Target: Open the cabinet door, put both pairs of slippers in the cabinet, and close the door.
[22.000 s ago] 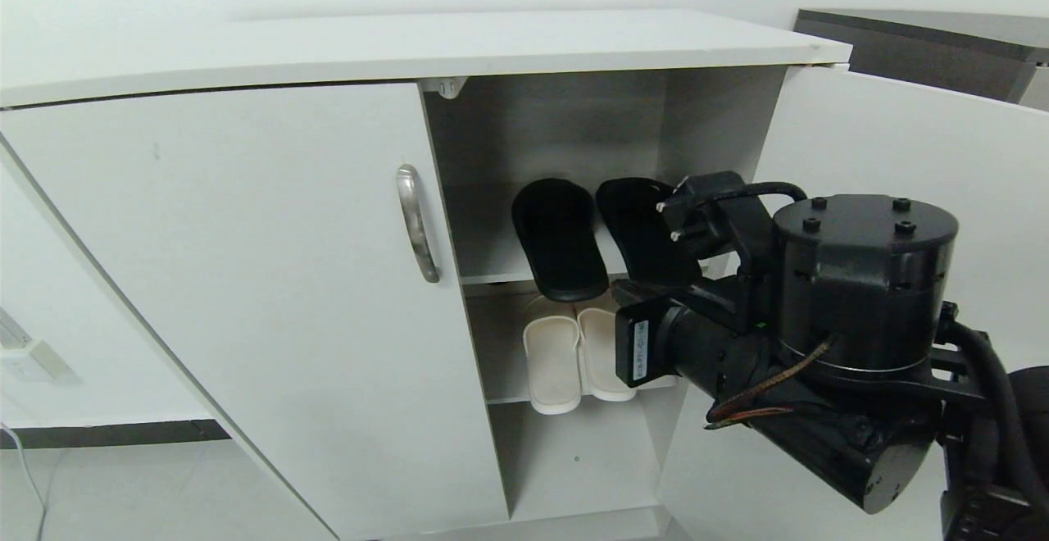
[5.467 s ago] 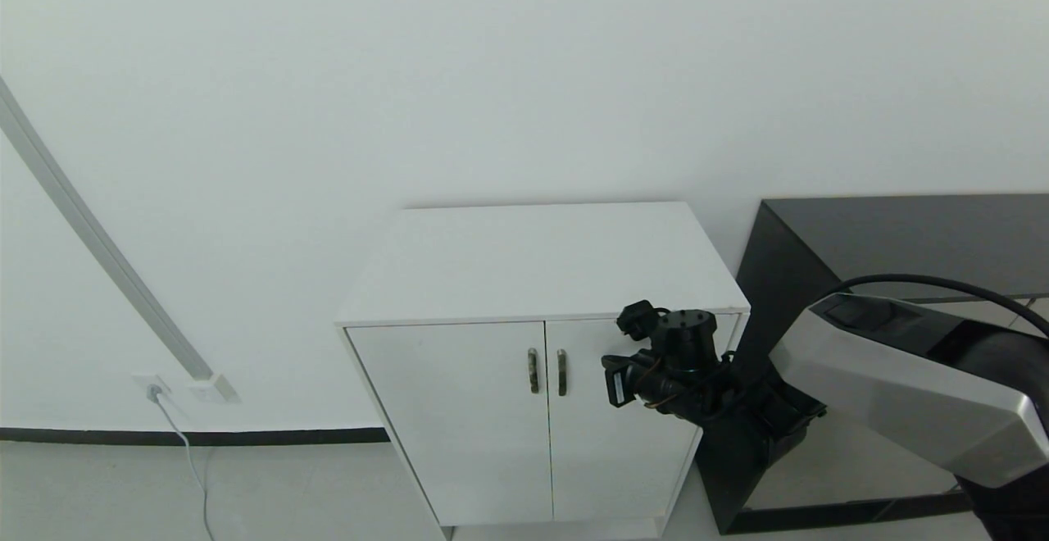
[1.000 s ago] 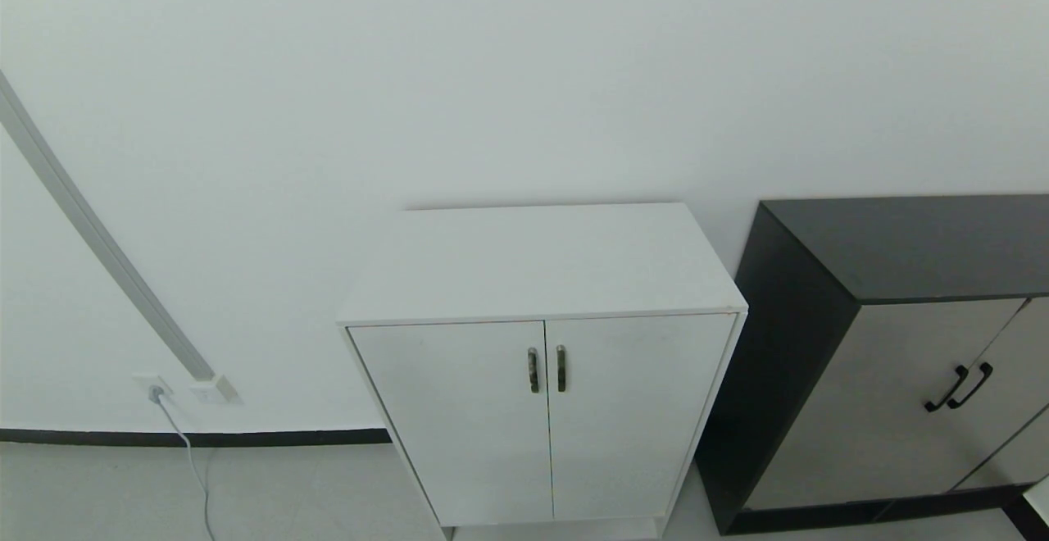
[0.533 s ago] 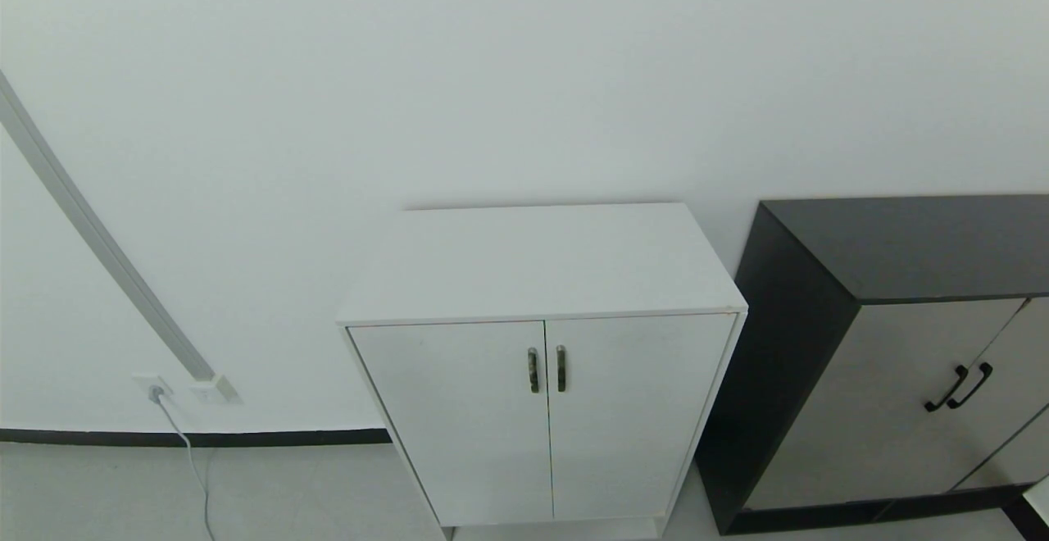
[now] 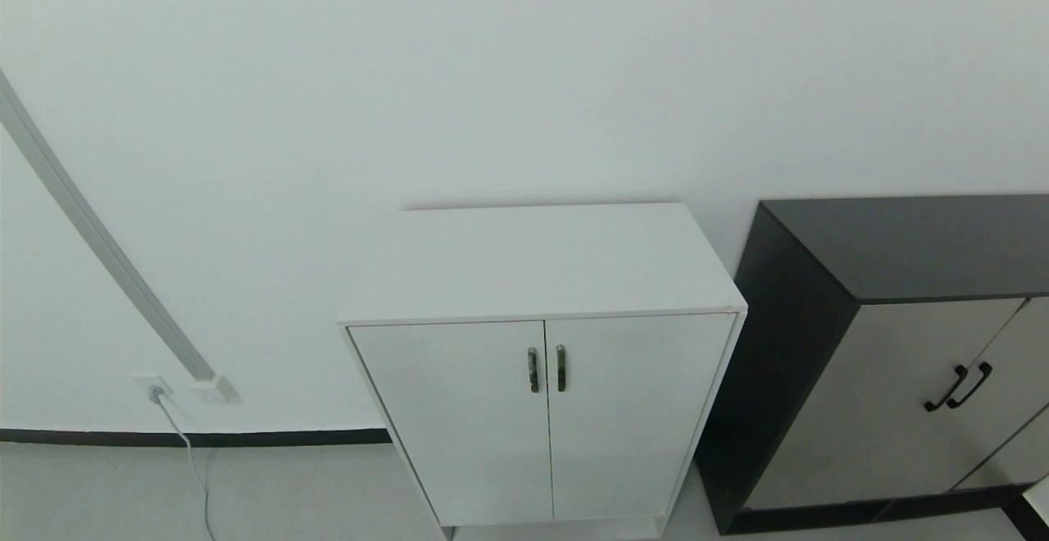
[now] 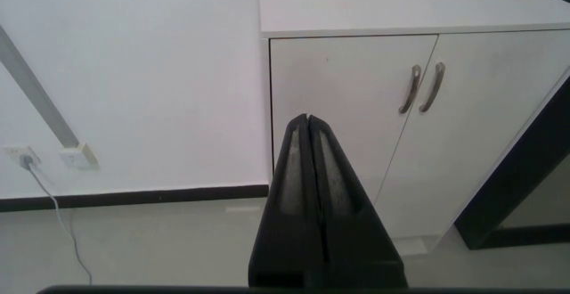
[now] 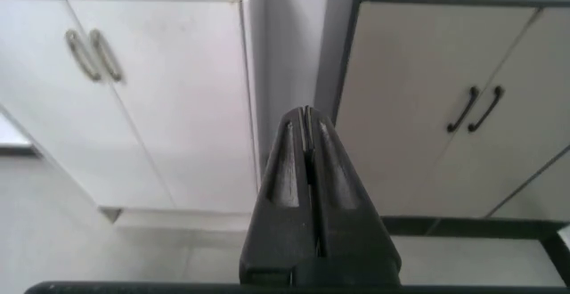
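Both cabinet (image 5: 541, 266) doors (image 5: 459, 418) sit shut; I judge the closing step done. My left gripper (image 6: 307, 118) and right gripper (image 7: 305, 110) hang before the cabinet, pressed together, empty. Next: nothing but standing clear.

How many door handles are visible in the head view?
4. Two metal handles sit side by side at the middle of the white cabinet; two black handles are on the dark cabinet to its right. More may be outside the picture.
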